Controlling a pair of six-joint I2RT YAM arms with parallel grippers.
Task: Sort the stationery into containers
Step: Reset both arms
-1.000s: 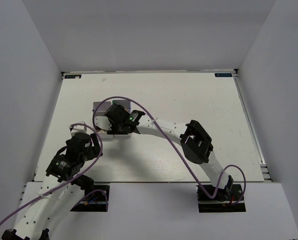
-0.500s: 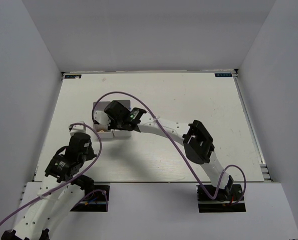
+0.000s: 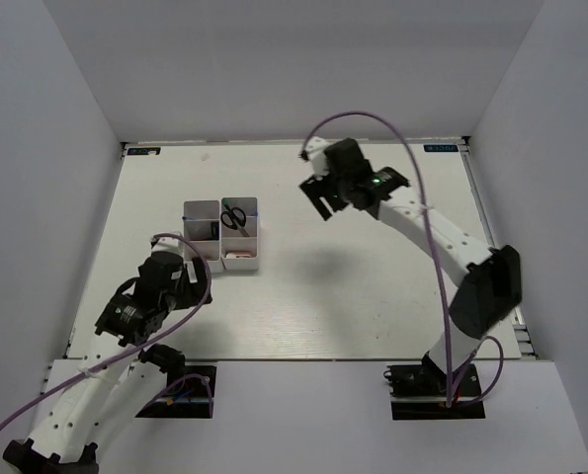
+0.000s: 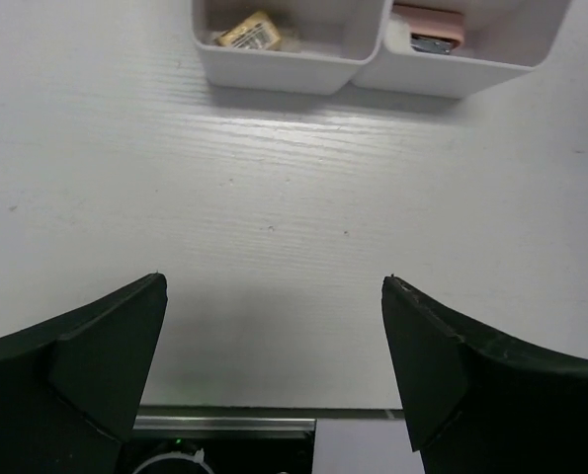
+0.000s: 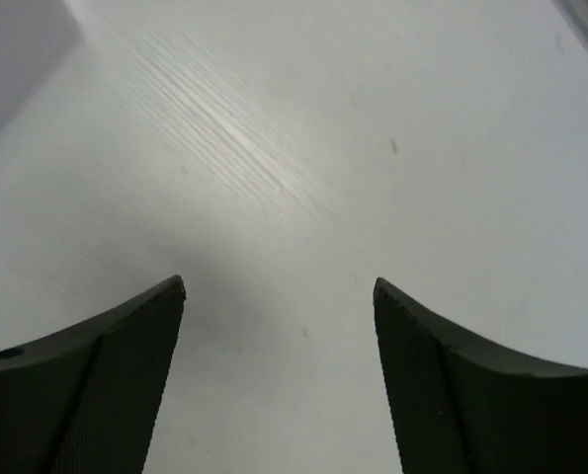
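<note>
Standing left of centre on the worktop [image 3: 373, 286], the four-bin block [image 3: 221, 235] holds scissors [image 3: 233, 215] rear right, a pink eraser [image 4: 429, 20] front right, a beige eraser [image 4: 248, 32] front left. The left jaws gape near its front edge; the right jaws, apart, hover over open worktop toward the far edge.

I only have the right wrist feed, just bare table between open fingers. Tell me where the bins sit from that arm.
Observer: In the top view, the bins sit well to the left of the right gripper.
Operator: Report what is in them.
Observer: Black-handled scissors lie in the far right bin.
Operator: Now the near pair.
Observer: The left wrist view shows a beige eraser in one and a pink eraser in its neighbour.
</note>
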